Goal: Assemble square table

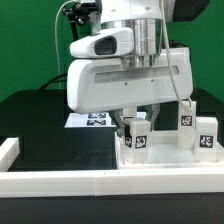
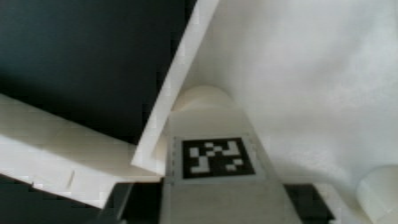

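**Fingers closing on a leg at the panel's near-left corner**

In the exterior view the arm hangs low over the square white panel [image 1: 165,165], which lies at the exterior view's right, close against the long white rail [image 1: 60,180] running along the near edge. Three legs show standing on the panel: one under the gripper [image 1: 135,128] at the near-left corner [image 1: 136,140], and two more at the far right [image 1: 186,117] and [image 1: 206,136]. A fourth is not visible. The flat strip of printed tags [image 1: 90,120] lies on the black table [image 1: 40,125] behind the arm.

The wrist view looks straight down the tagged leg [image 2: 214,150], which sits between the two dark fingertips [image 2: 143,200] — one on either side, very near or touching. Whether the jaws have actually clamped it, the pictures do not settle; they look partly closed around it.

To do this step well, I would keep the leg centred between the pads so both meet it together, hold the wrist square to the leg's flat faces, and finish closing before any lift — a one-sided touch could tip the leg or nudge it against the panel's rim [image 2: 178,90].
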Controlling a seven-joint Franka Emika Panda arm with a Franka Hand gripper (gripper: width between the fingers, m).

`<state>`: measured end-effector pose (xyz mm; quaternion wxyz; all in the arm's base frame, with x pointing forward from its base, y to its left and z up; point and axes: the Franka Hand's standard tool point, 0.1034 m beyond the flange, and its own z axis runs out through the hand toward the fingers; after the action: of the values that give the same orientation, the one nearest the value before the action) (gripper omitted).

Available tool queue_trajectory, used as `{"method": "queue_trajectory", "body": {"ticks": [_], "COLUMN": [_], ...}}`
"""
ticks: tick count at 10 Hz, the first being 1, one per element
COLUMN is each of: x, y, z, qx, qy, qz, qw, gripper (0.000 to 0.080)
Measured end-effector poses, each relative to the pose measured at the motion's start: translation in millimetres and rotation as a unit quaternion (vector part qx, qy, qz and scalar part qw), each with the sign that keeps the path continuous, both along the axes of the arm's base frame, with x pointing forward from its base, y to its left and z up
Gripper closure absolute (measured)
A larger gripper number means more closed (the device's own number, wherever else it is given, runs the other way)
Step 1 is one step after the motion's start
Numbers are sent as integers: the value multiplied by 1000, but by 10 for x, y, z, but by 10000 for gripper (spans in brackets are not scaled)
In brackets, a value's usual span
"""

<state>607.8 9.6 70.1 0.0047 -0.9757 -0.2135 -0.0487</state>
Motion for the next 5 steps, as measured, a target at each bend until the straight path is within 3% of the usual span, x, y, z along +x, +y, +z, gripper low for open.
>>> {"method": "queue_trajectory", "body": {"ticks": [3,5], "x": [-4,-14], "y": [-9,-19], "z": [-3,-15], "qx": [17,37], "qy": [4,6], "qz": [-119,-225], "qw": [993,974], "gripper": [511,509]}}
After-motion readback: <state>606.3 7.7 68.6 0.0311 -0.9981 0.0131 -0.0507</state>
